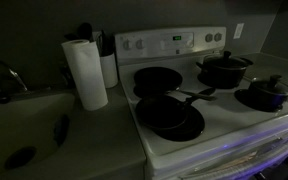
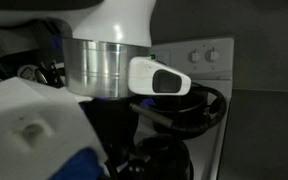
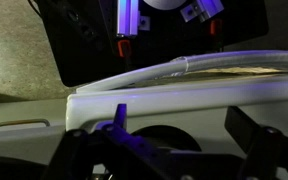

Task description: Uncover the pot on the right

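Observation:
The wide, low black pot (image 1: 224, 70) stands on the back right burner of the white stove (image 1: 234, 135), with its round knobbed lid (image 1: 225, 60) on it. The arm does not show in that exterior view. In the wrist view my gripper (image 3: 184, 122) is open and empty, its two dark fingers spread over the stove's white front edge (image 3: 164, 95), with a dark round shape (image 3: 156, 135) between them. The pot does not show in the wrist view. The arm's grey and white body (image 2: 109, 60) fills an exterior view and partly hides the pot there.
A smaller dark bluish pot with a knobbed lid (image 1: 267, 94) sits front right. Black frying pans sit front left (image 1: 169, 117) and back left (image 1: 157, 80). A paper towel roll (image 1: 85, 73) and a sink (image 1: 29, 125) are to the left. The stove's control panel (image 2: 199, 55) is behind.

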Robot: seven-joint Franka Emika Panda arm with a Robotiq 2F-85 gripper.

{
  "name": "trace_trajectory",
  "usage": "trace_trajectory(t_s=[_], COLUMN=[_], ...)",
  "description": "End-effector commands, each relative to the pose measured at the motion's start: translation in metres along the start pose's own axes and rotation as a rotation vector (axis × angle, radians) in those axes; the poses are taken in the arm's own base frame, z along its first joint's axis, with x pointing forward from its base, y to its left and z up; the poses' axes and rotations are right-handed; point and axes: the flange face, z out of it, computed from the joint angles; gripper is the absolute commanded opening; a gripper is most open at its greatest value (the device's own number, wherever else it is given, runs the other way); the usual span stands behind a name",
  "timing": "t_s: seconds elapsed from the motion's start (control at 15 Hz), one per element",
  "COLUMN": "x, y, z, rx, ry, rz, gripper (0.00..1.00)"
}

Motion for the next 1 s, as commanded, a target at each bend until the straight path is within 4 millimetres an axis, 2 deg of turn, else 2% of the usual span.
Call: trace_trajectory(t_s=[0.0,0.2,0.4,0.8,0.93], x=[0.0,0.008,0.031,0.099,0.121], y=[0.0,0.003,0.002,-0.018,-0.03], z=[-0.001,-0.004,-0.013,-0.029,-0.032], rx=[0.0,-0.007,-0.027,-0.104,-0.145], ry=[-0.001,-0.022,-0.052,-0.099,-0.091], rz=[0.0,-0.017,-0.072,-0.212,-0.234], gripper=[1.0,1.0,1.0,1.0,1.0])
